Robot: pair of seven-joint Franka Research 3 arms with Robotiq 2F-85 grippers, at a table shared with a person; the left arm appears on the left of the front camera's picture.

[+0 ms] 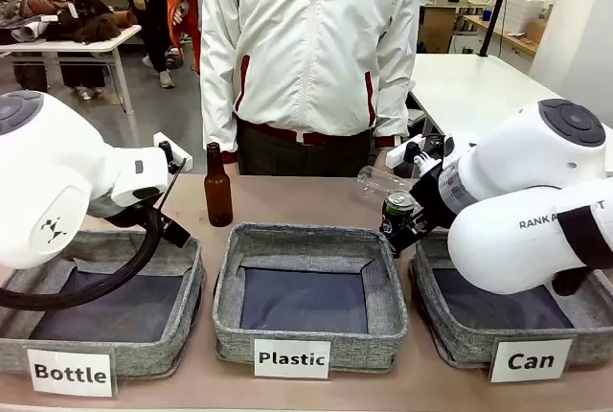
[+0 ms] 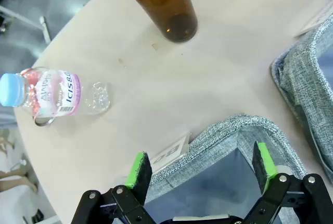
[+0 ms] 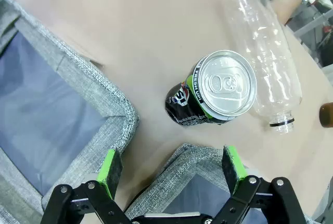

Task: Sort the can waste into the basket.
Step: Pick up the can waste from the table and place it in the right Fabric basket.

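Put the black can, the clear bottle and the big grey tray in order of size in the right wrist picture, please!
1. Grey fabric tray: biggest, though the picture's edge cuts it off.
2. Clear plastic bottle.
3. Black can: looks smallest, but it is seen from its top, so its height is hidden.

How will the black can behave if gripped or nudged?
The black can stands upright, taller than wide, so a nudge may tip it. Its smooth metal wall probably dents under a hard squeeze. The clear bottle lying beside it could roll.

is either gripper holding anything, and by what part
Nothing is held. The left gripper and right gripper are both open and empty; the black can stands free beyond the right one.
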